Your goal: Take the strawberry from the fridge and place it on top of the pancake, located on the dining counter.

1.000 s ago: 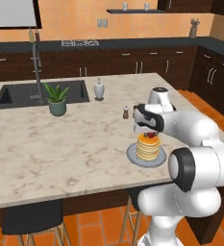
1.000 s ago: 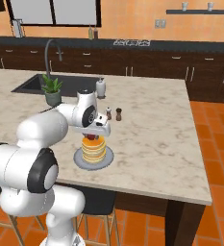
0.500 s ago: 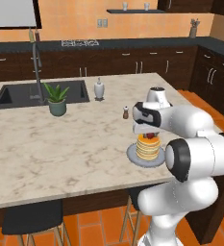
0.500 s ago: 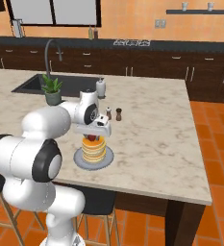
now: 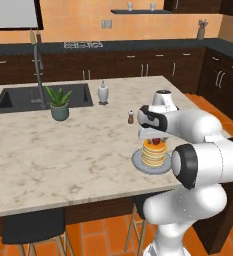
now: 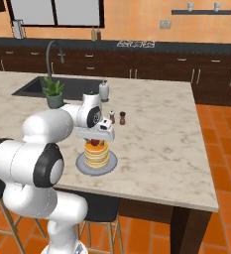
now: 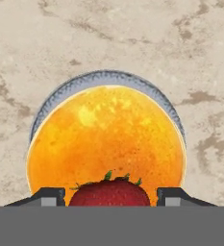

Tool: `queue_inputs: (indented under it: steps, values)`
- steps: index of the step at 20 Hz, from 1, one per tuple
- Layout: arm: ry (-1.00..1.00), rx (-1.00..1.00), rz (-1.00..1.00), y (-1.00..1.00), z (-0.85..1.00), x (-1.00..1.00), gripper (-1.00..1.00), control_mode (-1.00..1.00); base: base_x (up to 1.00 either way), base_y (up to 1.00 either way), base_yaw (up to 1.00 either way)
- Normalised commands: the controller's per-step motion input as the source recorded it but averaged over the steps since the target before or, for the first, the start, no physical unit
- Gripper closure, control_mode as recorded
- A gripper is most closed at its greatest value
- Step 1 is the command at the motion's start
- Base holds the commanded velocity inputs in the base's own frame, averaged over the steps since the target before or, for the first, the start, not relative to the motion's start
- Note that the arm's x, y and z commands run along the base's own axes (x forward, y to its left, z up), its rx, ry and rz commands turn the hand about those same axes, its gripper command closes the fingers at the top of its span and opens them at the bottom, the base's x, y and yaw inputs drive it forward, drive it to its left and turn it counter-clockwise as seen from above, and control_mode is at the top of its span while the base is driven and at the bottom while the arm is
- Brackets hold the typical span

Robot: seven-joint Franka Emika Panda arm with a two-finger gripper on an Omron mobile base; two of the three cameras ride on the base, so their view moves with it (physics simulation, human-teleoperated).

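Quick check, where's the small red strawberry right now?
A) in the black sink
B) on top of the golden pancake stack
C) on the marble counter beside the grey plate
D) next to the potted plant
B: the small red strawberry sits on the golden pancake stack on its grey plate, between the fingertips of the hand, which stand clear of it on both sides.

The white arm bends forward over the near right part of the counter (image 5: 63, 155), its wrist turned so the hand points straight down. The gripper (image 7: 110, 197) hangs low, and its two dark fingers (image 7: 46, 196) stand parted, a gap on each side.
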Motion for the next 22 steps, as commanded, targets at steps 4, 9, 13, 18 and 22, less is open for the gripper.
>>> queue_inputs:
  steps: [4,9,13,18,22]
  values:
    - [0.0,0.0,0.0,0.0,0.04,0.0,-1.0,-1.0,0.0,0.0,0.0]
    - [-0.03,-0.05,0.0,0.0,0.36,-0.02,-1.0,-1.0,0.0,0.0,0.0]
    - [-0.01,-0.12,0.0,0.04,0.57,-0.13,-1.0,-1.0,0.0,0.0,0.0]
    - [-0.05,-0.07,0.0,0.08,0.58,-0.4,-1.0,-1.0,0.0,0.0,0.0]
    - [-0.06,0.0,0.0,0.37,0.34,-0.95,-1.0,-1.0,0.0,0.0,0.0]
